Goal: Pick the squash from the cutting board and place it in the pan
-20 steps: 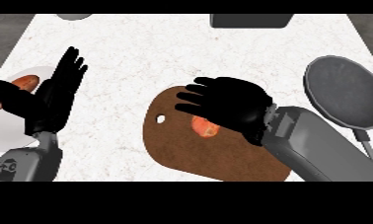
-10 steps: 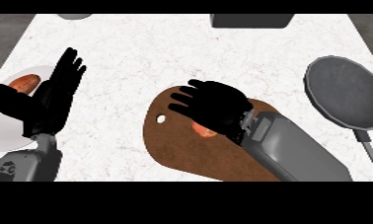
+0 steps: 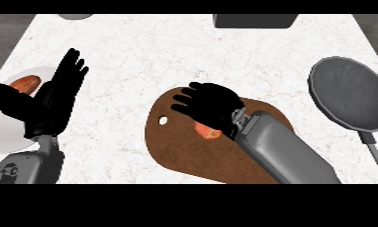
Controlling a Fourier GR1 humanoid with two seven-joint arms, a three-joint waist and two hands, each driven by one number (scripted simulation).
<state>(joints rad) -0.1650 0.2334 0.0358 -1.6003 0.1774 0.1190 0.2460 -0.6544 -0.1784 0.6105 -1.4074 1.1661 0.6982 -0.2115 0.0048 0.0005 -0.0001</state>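
Squash (image 3: 207,132) on board (image 3: 184,156): likely light, stiff, smooth-skinned; grip across middle. Right hand (image 3: 210,106) is open over it; left hand (image 3: 59,91) released.

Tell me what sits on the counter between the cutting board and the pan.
Nothing: in the head view, only bare white counter shows between the cutting board and the pan. The right hand partly covers the squash on the board.

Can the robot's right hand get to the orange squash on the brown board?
Probably yes. The right hand is already over the squash on the cutting board, covering part of it, and nothing lies between them. Its fingers have not yet closed round the squash.
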